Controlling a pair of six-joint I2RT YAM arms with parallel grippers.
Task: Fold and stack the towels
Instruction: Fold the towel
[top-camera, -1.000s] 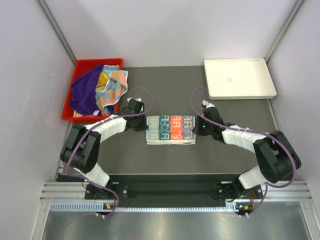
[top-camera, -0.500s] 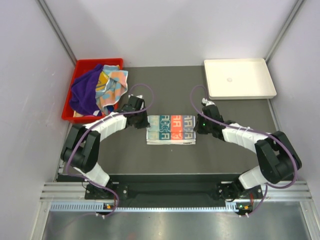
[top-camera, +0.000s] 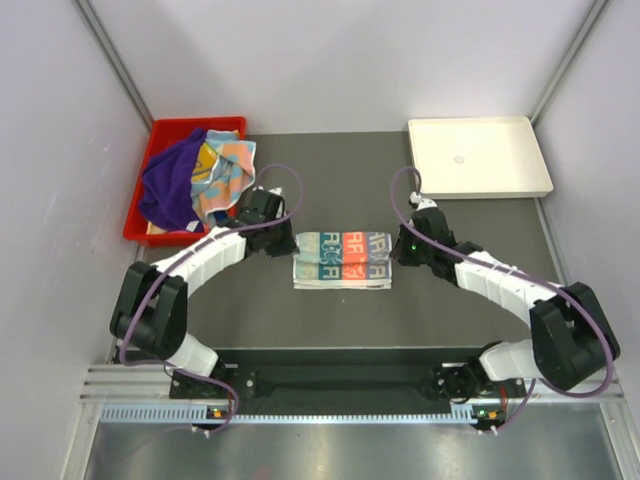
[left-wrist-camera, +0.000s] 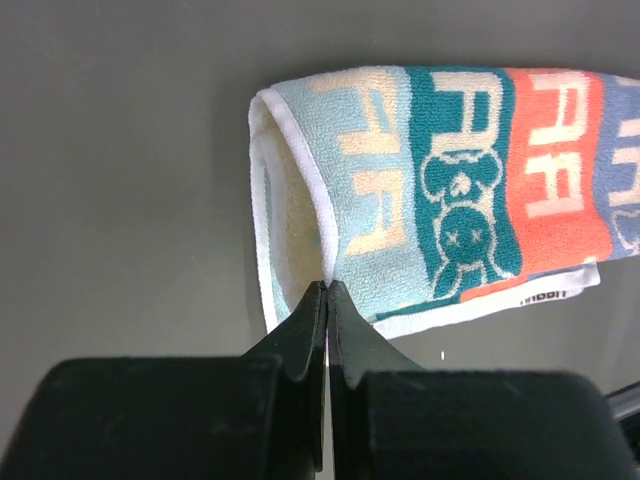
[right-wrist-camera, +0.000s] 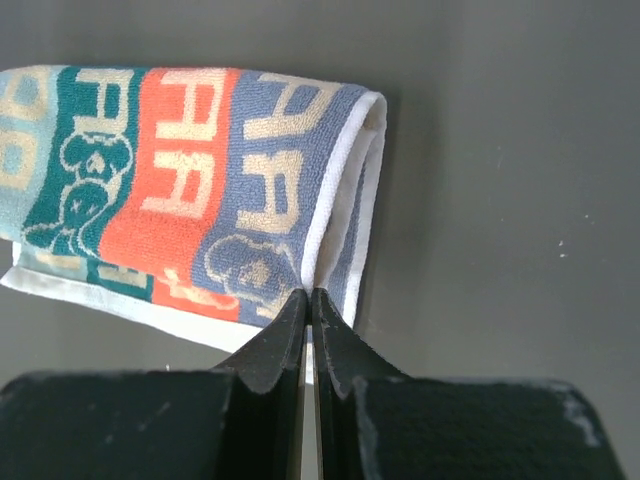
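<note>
The teal/orange/white lettered towel (top-camera: 342, 258) lies folded in a strip at the table's middle. My left gripper (top-camera: 284, 243) is shut on the white hem at its left end, as the left wrist view shows (left-wrist-camera: 326, 287); the towel (left-wrist-camera: 450, 200) loops open there. My right gripper (top-camera: 399, 249) is shut on the hem at the right end (right-wrist-camera: 309, 293), where the blue lettered layer (right-wrist-camera: 180, 180) curls over. A deep purple towel (top-camera: 168, 186) and a multicoloured orange/blue towel (top-camera: 222, 172) lie bunched in the red bin.
The red plastic bin (top-camera: 195, 121) stands at the back left, close to my left arm. A white shallow tray (top-camera: 500, 165) stands at the back right. Dark table surface surrounds the folded towel.
Both grippers have moved a little up while holding the towel's ends. The arms' elbows have swung outward and toward the front. The towel's shape is nearly the same.
</note>
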